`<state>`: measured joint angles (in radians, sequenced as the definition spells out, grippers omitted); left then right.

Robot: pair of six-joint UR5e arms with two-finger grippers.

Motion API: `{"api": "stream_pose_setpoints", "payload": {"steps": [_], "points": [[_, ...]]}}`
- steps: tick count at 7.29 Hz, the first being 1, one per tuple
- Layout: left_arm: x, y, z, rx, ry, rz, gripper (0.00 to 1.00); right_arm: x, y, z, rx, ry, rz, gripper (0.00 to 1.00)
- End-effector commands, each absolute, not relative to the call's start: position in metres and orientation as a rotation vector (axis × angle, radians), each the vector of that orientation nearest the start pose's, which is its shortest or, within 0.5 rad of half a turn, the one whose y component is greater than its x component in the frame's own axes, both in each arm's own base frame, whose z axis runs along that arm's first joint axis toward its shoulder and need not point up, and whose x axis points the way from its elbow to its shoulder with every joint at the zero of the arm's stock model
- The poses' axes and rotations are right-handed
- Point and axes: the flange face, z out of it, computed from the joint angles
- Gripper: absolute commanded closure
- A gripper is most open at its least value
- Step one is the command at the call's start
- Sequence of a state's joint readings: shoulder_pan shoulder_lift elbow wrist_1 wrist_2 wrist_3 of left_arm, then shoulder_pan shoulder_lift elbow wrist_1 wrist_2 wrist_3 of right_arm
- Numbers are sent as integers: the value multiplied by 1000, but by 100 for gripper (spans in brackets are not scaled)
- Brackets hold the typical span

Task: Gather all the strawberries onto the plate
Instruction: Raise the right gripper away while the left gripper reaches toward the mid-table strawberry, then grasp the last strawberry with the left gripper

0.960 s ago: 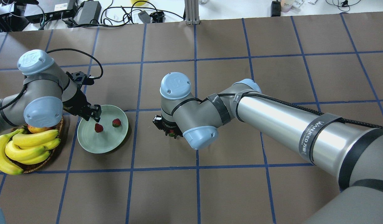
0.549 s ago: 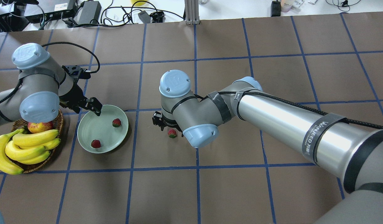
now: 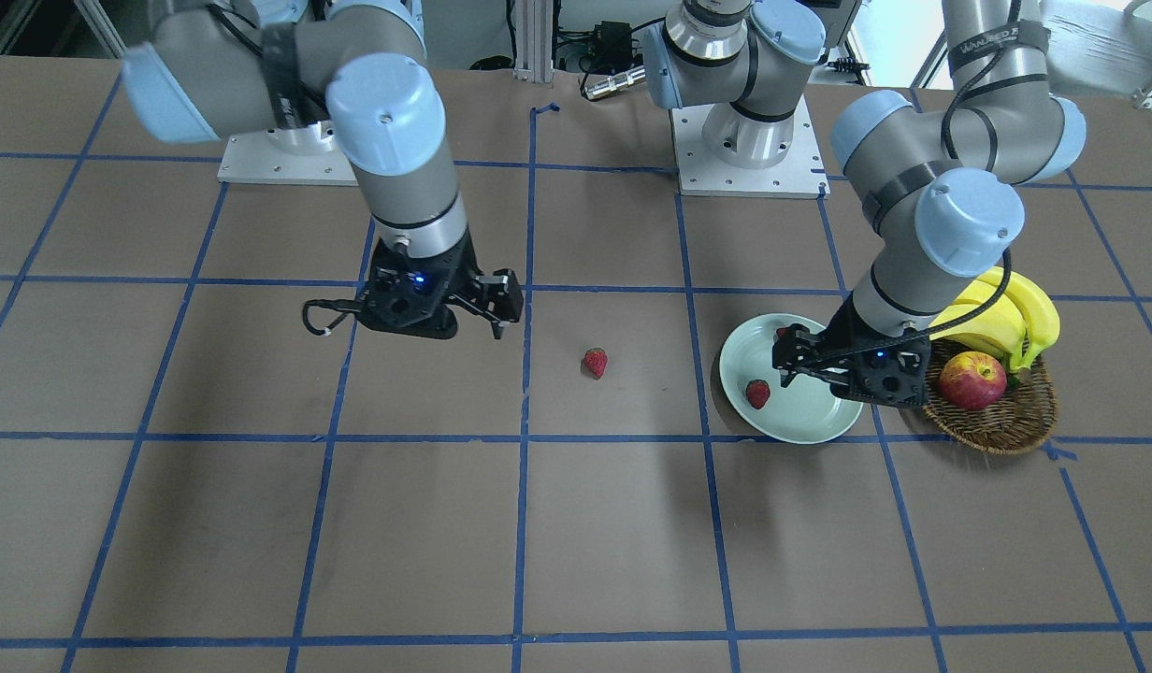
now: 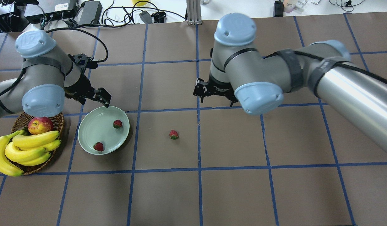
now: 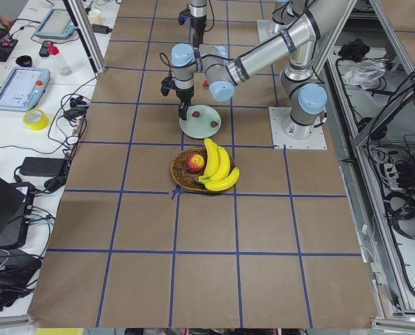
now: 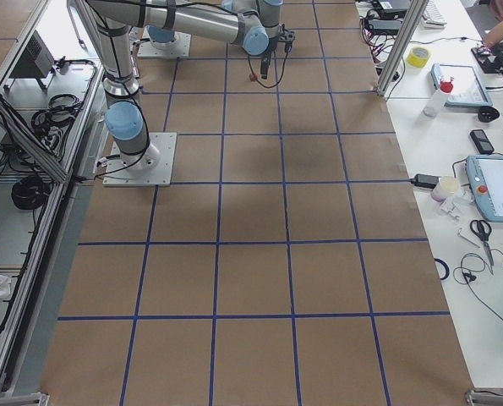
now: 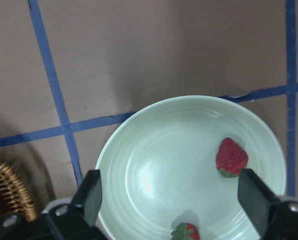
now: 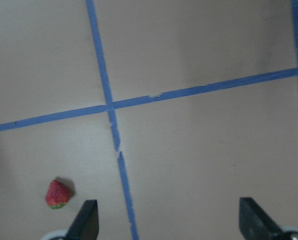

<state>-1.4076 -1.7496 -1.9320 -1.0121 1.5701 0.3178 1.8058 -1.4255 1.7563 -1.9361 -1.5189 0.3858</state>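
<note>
Hanging over the far rim of the plate (image 4: 94, 130), the left gripper (image 4: 103, 98) is spread wide and empty, and two strawberries (image 4: 117, 123) lie in the plate below it, well apart from each other. The third strawberry (image 4: 173, 134) lies on the bare table (image 4: 231, 188), apart from the right gripper (image 4: 215, 95), nearer the robot and off toward the plate. That gripper also hangs wide open, holding nothing.

1. Wicker basket (image 4: 59, 125) — on the left part of the surface (image 4: 231, 194), holding a bunch of yellow bananas (image 4: 30, 147) and a red-yellow apple (image 4: 40, 125).
2. Blue tape lines (image 4: 200, 188) grid the brown surface.
3. A black power brick (image 4: 88, 12) lies beyond its far edge.
</note>
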Motion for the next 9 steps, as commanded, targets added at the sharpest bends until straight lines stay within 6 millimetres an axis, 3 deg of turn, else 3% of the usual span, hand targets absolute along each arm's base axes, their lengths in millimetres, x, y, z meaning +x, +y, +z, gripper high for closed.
{"api": "stream_pose_setpoints", "payload": {"steps": [1, 3, 4, 5, 6, 8, 9], "points": [[-139, -513, 279, 108, 3148, -25, 5, 203, -469, 418, 99, 3170, -93, 0], [-222, -490, 257, 15, 3149, 0, 8, 188, -472, 476, 134, 3173, -44, 0], [-244, -484, 234, -84, 3142, 47, 13, 180, -470, 512, 26, 3190, -24, 0], [-261, -480, 218, -130, 3136, 64, 14, 178, -466, 533, -68, 3185, -99, 0], [-275, -477, 199, -211, 3125, 79, 15, 181, -470, 534, -55, 3174, -144, 0], [-283, -470, 176, -245, 3115, 93, 15, 181, -472, 552, -65, 3159, -302, 0], [-282, -462, 168, -239, 3105, 123, 27, 179, -473, 550, -59, 3155, -296, 0]]}}
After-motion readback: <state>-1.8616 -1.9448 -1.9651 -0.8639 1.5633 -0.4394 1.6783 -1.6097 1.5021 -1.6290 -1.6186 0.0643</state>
